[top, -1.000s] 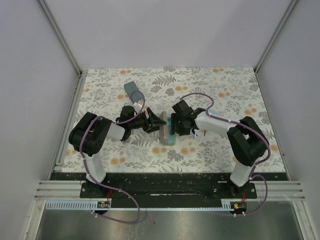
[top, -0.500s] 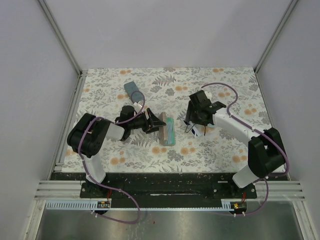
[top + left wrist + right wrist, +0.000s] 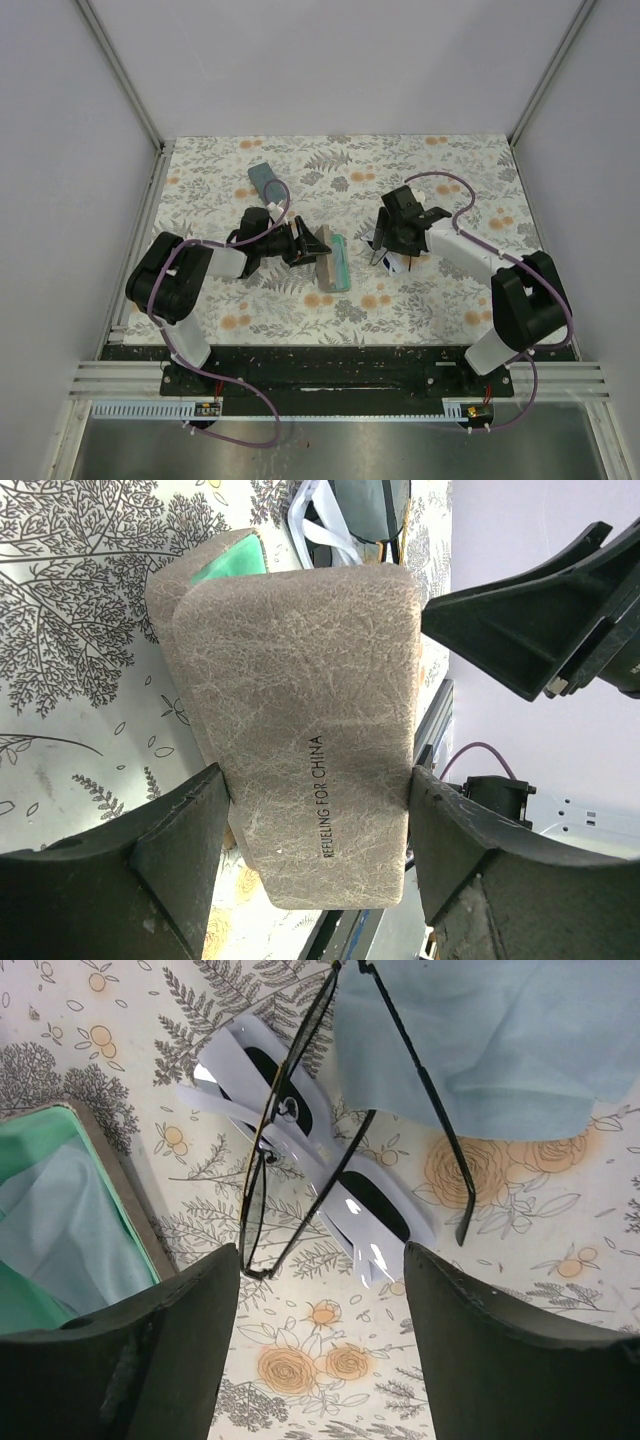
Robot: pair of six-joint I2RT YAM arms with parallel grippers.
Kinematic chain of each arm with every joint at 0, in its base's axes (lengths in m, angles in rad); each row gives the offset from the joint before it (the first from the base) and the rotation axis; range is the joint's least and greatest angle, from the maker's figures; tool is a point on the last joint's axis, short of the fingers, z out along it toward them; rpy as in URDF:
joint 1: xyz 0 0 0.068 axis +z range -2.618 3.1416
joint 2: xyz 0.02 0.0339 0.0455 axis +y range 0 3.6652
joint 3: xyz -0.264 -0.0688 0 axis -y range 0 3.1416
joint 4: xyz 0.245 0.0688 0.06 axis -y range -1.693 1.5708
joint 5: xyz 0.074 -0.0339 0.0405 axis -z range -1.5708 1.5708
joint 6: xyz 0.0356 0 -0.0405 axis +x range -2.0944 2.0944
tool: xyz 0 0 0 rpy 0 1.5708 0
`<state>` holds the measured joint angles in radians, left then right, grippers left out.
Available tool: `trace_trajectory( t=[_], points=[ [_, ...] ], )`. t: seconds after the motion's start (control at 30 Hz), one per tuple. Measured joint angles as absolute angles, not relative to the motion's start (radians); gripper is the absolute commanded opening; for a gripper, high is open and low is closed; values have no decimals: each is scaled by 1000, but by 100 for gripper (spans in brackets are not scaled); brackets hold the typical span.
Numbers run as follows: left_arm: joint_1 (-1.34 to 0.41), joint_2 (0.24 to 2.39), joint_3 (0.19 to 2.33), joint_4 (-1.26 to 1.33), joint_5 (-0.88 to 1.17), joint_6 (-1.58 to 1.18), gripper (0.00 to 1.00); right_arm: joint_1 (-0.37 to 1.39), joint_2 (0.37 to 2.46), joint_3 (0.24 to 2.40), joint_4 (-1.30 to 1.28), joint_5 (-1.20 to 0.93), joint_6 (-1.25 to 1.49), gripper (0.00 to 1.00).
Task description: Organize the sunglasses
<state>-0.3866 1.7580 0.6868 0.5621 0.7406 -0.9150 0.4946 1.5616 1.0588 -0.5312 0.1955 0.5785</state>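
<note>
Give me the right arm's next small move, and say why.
Probably lower the right gripper onto the black sunglasses and close. Its jaws stand open above them; they lie across the white sunglasses, while the left gripper holds the tan case open nearby.

The sunglasses [image 3: 280, 1110], 1 pair with a thin black wire frame and see-through-looking lenses, sit unfolded in the upper middle of the right wrist view. The front slants from top centre down to lower left, lying across a white pair [image 3: 390, 1210]. 1 slim arm runs down to the right over a light blue cloth [image 3: 520, 1040].
</note>
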Motion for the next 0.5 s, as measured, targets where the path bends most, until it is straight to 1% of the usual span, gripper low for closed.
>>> trace_trajectory(
  t=[0.1, 0.13, 0.2, 0.27, 0.37, 0.5],
  points=[
    [-387, 1755, 687, 553, 741, -912, 42, 495, 1596, 1081, -516, 191, 593, 75],
    [-387, 1755, 688, 551, 741, -912, 42, 495, 1608, 1093, -512, 192, 600, 77],
    [-388, 1755, 687, 547, 741, -913, 42, 494, 1633, 1117, -503, 192, 619, 87],
    [-388, 1755, 688, 546, 741, -912, 42, 491, 1657, 1137, -491, 193, 646, 89],
    [-388, 1755, 688, 546, 741, -912, 42, 479, 1683, 1145, -479, 192, 692, 88],
    [-388, 1755, 687, 546, 742, -912, 42, 460, 1713, 1145, -463, 192, 746, 79]
  ],
)
